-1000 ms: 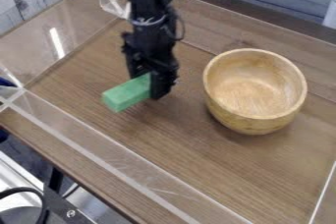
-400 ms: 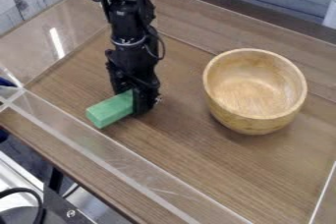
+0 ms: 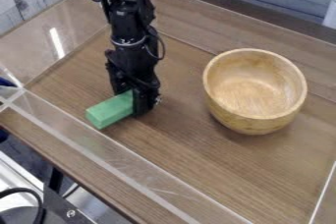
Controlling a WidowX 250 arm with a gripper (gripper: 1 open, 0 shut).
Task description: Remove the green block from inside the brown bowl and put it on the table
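Note:
The green block [image 3: 108, 114] lies low on the table [image 3: 197, 164], left of centre, with its long axis running down-left. My gripper [image 3: 136, 97] points straight down over the block's right end, its dark fingers shut on that end. The brown bowl [image 3: 254, 90] stands to the right, well apart from the gripper, and its inside is bare wood with nothing in it. Whether the block's underside touches the tabletop is hard to tell.
Low clear acrylic walls border the table; the front wall [image 3: 92, 154] runs close below the block and another wall [image 3: 53, 31] lines the left side. The black arm [image 3: 125, 12] rises from the gripper toward the back left.
Since a second ago the arm moved left and down with the green block, bringing it to the tabletop. Nothing has shifted in the last half second.

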